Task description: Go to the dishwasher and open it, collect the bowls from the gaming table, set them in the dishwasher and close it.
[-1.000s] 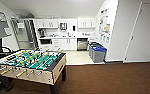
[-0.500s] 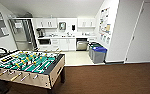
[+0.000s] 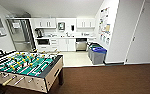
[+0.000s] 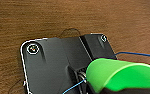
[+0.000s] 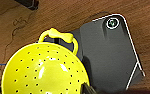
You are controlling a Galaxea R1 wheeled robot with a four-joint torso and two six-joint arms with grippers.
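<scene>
A bright green bowl (image 4: 116, 73) hangs close to the left wrist camera above brown carpet, with my left gripper (image 4: 121, 90) shut on it at its lower edge. My right gripper (image 5: 87, 88) is shut on the rim of a yellow perforated bowl (image 5: 44, 71) with a loop handle, also above the carpet. The gaming table (image 3: 49, 75) stands at the near left in the head view, with its green field and rods. The dishwasher (image 3: 81, 45), with a grey steel front, sits under the far kitchen counter; from here I cannot tell how its door stands.
Two grey bins, one with a blue lid and one with a green lid, stand by the right wall before the kitchen. White cupboards (image 3: 67, 44) and a steel fridge (image 3: 19, 37) line the back. Pale kitchen floor (image 3: 74, 58) meets brown carpet (image 3: 108, 80). A white door (image 3: 144, 35) is at right.
The whole head picture has shifted a little: the gaming table sits lower and nearer, so the camera has moved forward. The things themselves have not moved.
</scene>
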